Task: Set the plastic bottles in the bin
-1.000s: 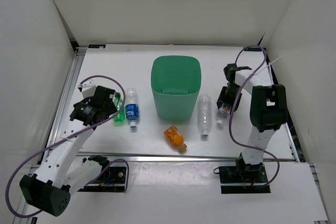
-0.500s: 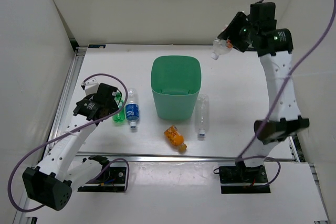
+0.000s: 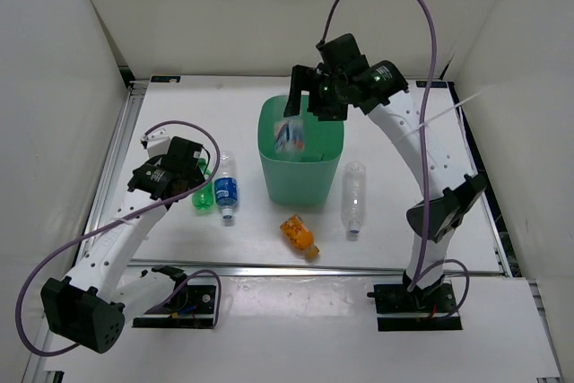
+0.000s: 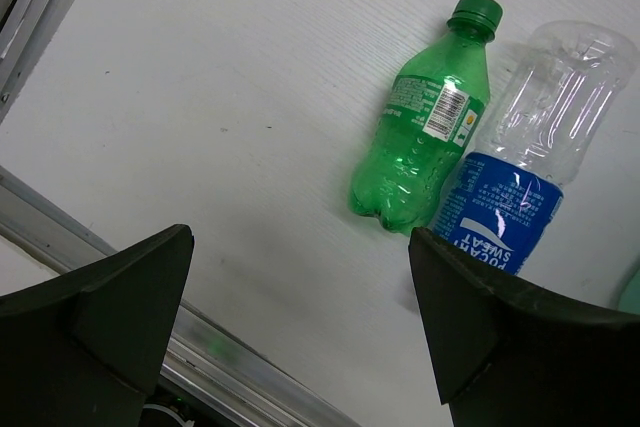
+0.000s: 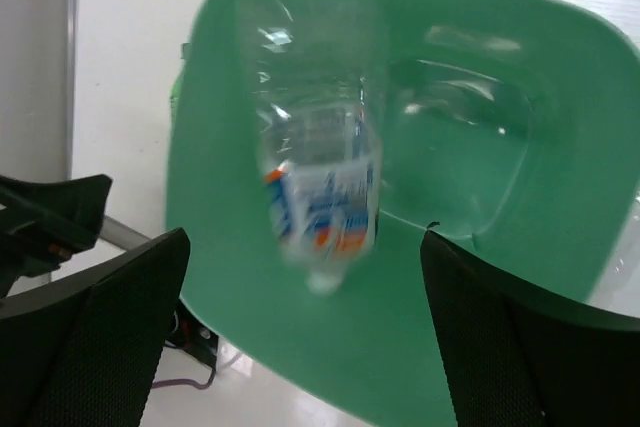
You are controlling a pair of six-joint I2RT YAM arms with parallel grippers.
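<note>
My right gripper (image 3: 311, 100) (image 5: 305, 239) hangs open over the mint-green bin (image 3: 296, 181) (image 5: 215, 127). A clear bottle with a blue, white and orange label (image 3: 289, 134) (image 5: 320, 182) is falling cap-down into the bin, blurred and free of the fingers. My left gripper (image 3: 190, 177) (image 4: 300, 237) is open above the table, near a green bottle (image 3: 203, 193) (image 4: 420, 147) and a clear blue-labelled bottle (image 3: 226, 187) (image 4: 520, 177) lying side by side. An orange bottle (image 3: 299, 234) lies in front of the bin. To the bin's right lies a clear bottle (image 3: 353, 196).
A metal rail (image 3: 117, 159) runs along the table's left side and another along the front edge (image 4: 200, 337). White walls close in the left, back and right. Purple cables loop from both arms.
The right arm carried the labelled clear bottle from the table's right side up and over the bin, then opened; the bottle now drops inside. The left arm has barely moved.
</note>
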